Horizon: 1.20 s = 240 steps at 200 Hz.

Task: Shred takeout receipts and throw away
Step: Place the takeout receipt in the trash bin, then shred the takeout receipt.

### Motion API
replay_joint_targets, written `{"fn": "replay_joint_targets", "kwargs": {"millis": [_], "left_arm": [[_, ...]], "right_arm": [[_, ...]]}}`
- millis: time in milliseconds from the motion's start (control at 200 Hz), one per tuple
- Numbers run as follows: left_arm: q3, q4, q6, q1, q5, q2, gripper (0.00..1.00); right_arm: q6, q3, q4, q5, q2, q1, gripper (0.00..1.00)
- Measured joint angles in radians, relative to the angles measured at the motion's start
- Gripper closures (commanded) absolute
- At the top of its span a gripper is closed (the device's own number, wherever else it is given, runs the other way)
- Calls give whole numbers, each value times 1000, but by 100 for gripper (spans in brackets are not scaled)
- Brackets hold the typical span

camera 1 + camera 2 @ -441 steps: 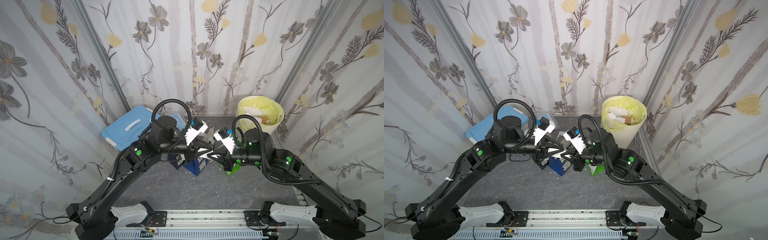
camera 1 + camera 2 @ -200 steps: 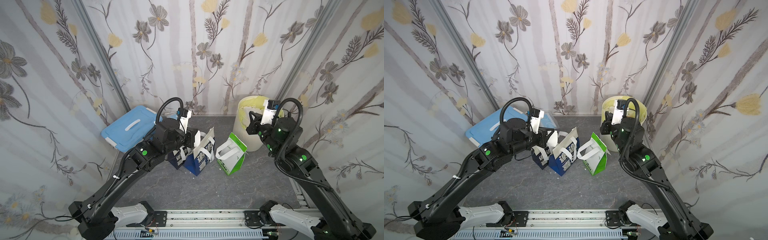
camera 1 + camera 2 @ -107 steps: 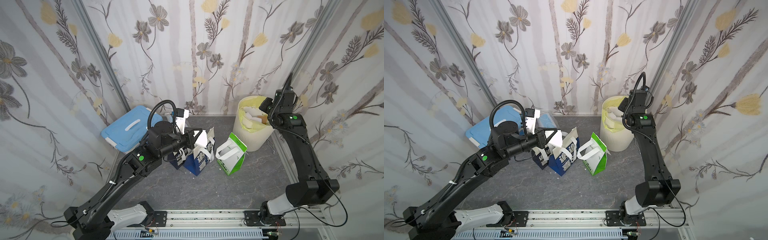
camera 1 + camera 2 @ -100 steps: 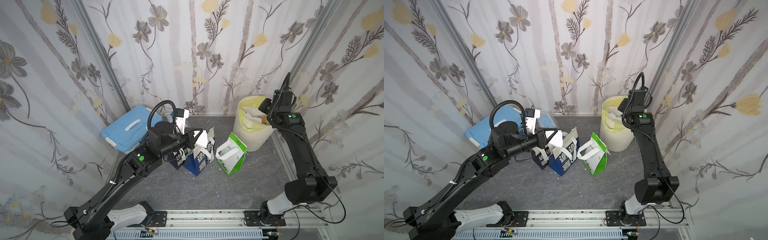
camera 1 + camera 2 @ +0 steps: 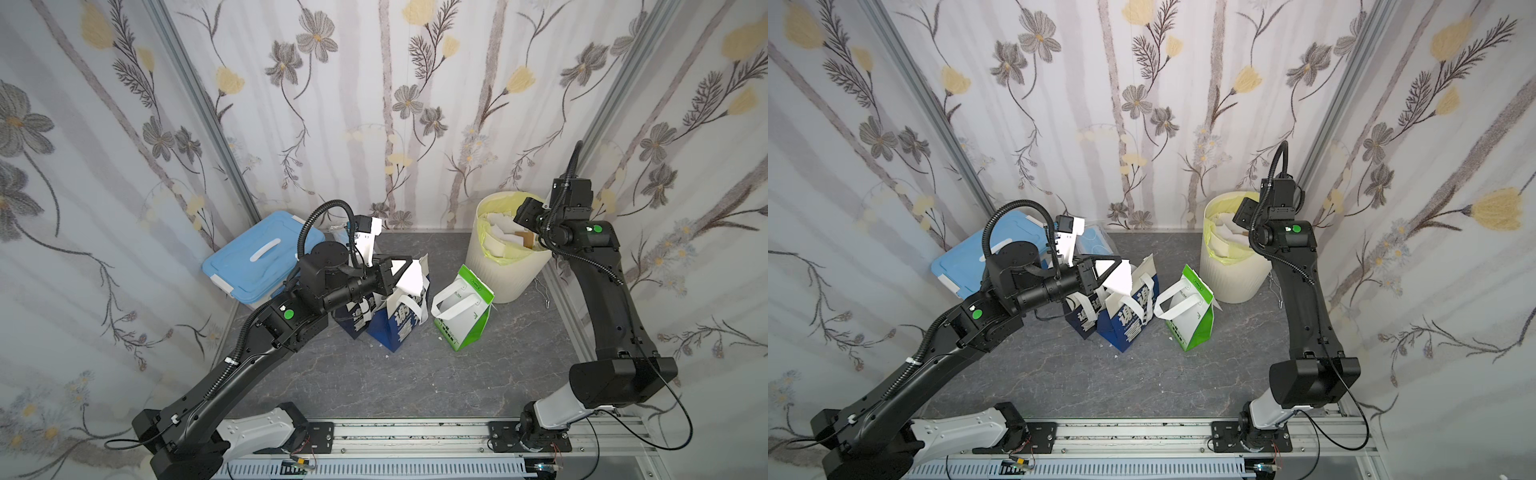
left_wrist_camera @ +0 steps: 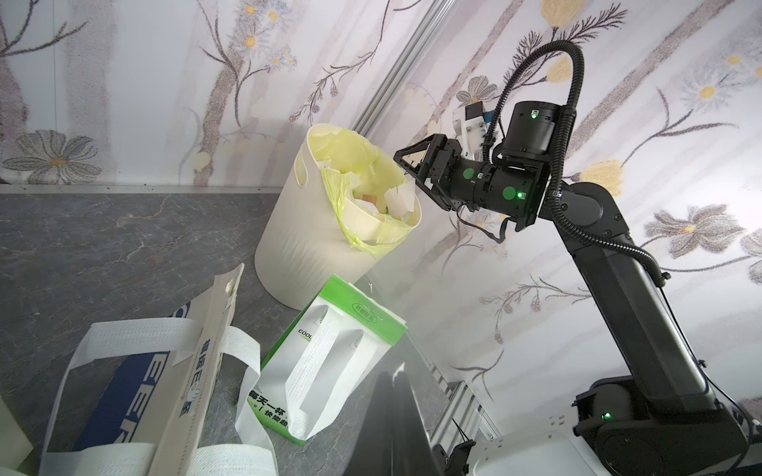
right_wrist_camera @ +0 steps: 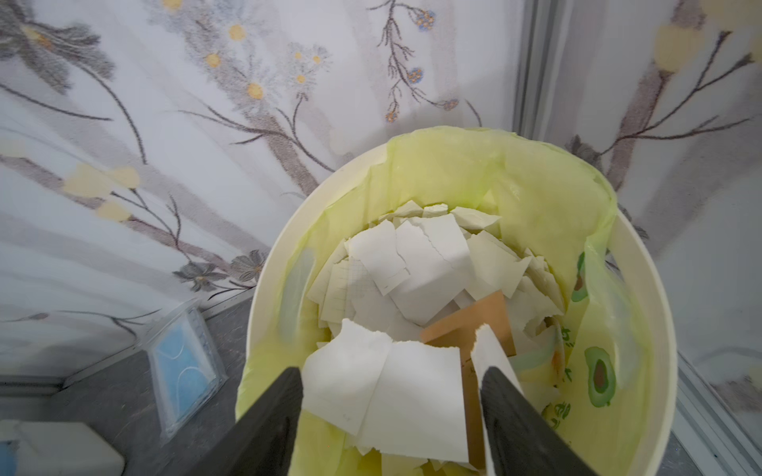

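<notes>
Over the bin, the right gripper hangs with jaws apart, receipt scraps lying inside: the throwing-away step. Away from the bin, the left gripper is clamped on a receipt piece, which likely needs carrying over next.

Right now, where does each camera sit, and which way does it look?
Top views: high over the rail, looking down; both arms, left gripper pinching a torn receipt, bags, bin.
Left wrist: on left arm, facing bin and right arm; shut fingers show.
Right wrist: over the bin, looking in; open right gripper.
Shared: bin.
</notes>
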Motion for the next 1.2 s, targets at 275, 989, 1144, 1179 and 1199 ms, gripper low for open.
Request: {"fn": "replay_joint_targets", "kwargs": {"millis": [275,989,1144,1179,1199], "left_arm": [[0,12,-6,0,14,6,100],[-39,89,-92,1,-13,5,100],[-61,168,-165,4,-13,5,100],[-65,185,-185,4,-13,5,100],[-67,193,-193,4,-13,5,100]], "right_arm": [[-56,44,-121,342,77,27,25],[-66,-161,-10,-330,-325,243,35],[33,-407,171,-449,-468,437,33],[66,-458,229,-462,-499,473,33],[82,-480,254,-462,-512,488,33]]}}
